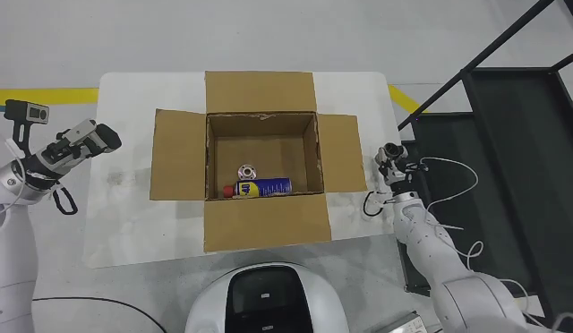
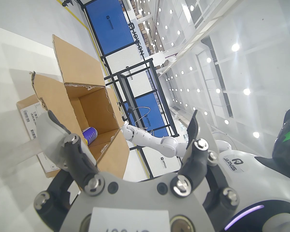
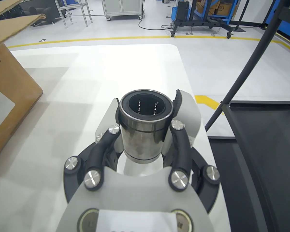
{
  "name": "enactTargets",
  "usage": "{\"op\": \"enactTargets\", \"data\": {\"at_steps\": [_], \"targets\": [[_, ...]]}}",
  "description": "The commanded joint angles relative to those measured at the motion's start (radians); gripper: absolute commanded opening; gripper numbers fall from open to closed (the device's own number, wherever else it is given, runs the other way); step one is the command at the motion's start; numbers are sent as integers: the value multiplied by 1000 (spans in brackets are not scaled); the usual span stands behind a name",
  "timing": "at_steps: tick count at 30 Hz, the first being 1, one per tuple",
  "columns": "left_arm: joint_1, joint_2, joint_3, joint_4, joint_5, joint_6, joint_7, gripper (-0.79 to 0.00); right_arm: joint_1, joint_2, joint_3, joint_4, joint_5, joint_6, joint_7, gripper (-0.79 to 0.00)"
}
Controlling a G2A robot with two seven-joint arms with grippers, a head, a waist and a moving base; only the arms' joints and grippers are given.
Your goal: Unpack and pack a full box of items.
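Note:
An open cardboard box [image 1: 179, 154] stands in the middle of the white table [image 1: 125, 234] with all its flaps spread out. Inside it lie a blue and yellow spray can [image 1: 262, 187] and a small metal flanged part [image 1: 244, 169]. My right gripper [image 3: 147, 119] is over the table's right edge, beside the box's right flap, shut on a steel cylindrical bearing [image 3: 143, 126]. In the top view it is the small dark object [image 1: 390, 155]. My left gripper [image 2: 120, 131] hangs open and empty off the table's left side [image 1: 100, 139], tilted toward the box [image 2: 91, 112] and the can [image 2: 90, 134].
A dark metal rack [image 1: 501, 145] with a sloping frame stands right of the table, close to my right arm. A yellow floor line [image 1: 49, 94] runs behind the table. The table has bare room left and right of the box.

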Motion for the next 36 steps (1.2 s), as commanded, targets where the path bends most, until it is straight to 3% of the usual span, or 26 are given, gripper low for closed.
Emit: {"op": "enactTargets", "data": {"at_steps": [1,4,5,8,9,10,11,20,26,31,36], "targets": [[0,0,0,0,0,0,0,0,7,-4,-7,17,-2,3,-3,-785],[0,0,0,0,0,0,0,0,15,-9,-14,43,2,6,-2,-770],[0,0,0,0,0,0,0,0,16,-11,-18,50,-3,11,0,-631],[0,0,0,0,0,0,0,0,19,-15,-25,69,-2,11,1,-576],[0,0,0,0,0,0,0,0,20,-16,-25,74,5,10,3,-443],[0,0,0,0,0,0,0,0,21,-18,-25,79,10,8,6,-34],[0,0,0,0,0,0,0,0,21,-18,-26,82,12,7,3,0],[0,0,0,0,0,0,0,0,-25,20,-6,65,5,-118,-114,0],[0,0,0,0,0,0,0,0,-66,59,30,-59,-4,-163,-194,0],[0,0,0,0,0,0,0,0,-149,92,73,-323,-47,-132,-164,0],[0,0,0,0,0,0,0,0,-331,113,128,-747,-45,-98,34,0]]}}
